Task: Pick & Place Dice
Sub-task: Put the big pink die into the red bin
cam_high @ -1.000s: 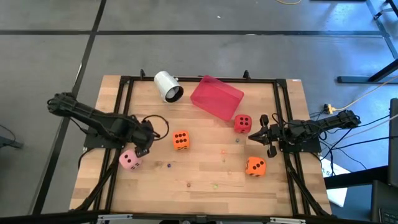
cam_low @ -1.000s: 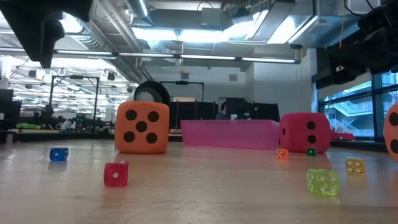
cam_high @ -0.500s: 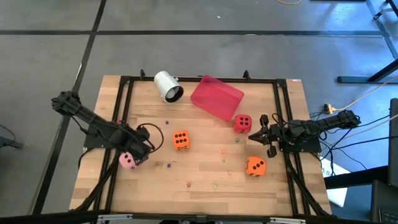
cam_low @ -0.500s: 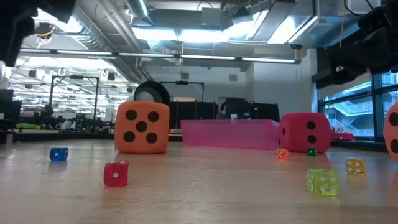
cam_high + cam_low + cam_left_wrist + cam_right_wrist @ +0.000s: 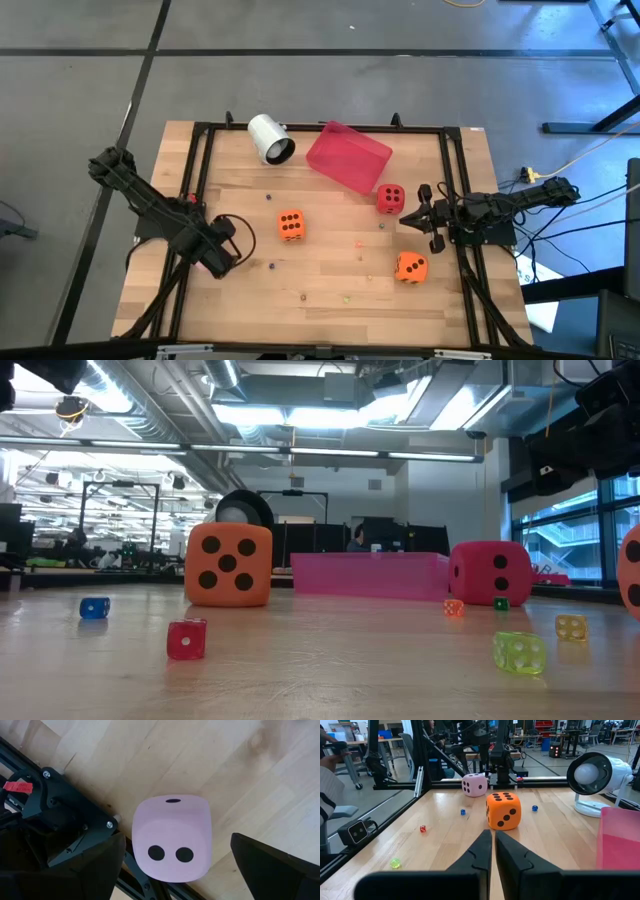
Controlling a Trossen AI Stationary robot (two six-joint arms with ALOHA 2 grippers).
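Note:
My left gripper [image 5: 177,845] [image 5: 215,257] is open and points down over the pink die [image 5: 172,839], which rests on the table near its left rail. One finger stands on each side of the die with a gap, touching nothing. In the high view the gripper hides this die. An orange die [image 5: 291,225] sits mid-table, a red die [image 5: 390,199] beside the tray, and a second orange die [image 5: 410,267] lies nearer the front. My right gripper [image 5: 493,842] [image 5: 404,217] is shut and waits just right of the red die.
A white lamp stands at the far edge, next to the red-pink tray [image 5: 347,156]. Several tiny coloured dice [image 5: 187,639] are scattered over the wood. Black rails [image 5: 190,190] frame the table. Bare wood lies between the orange dice.
My left gripper has moved toward the table's near-left corner and come over the pink die, which has stayed where it was. In the low view the arm has slid out of the picture's top left. The right arm has kept still.

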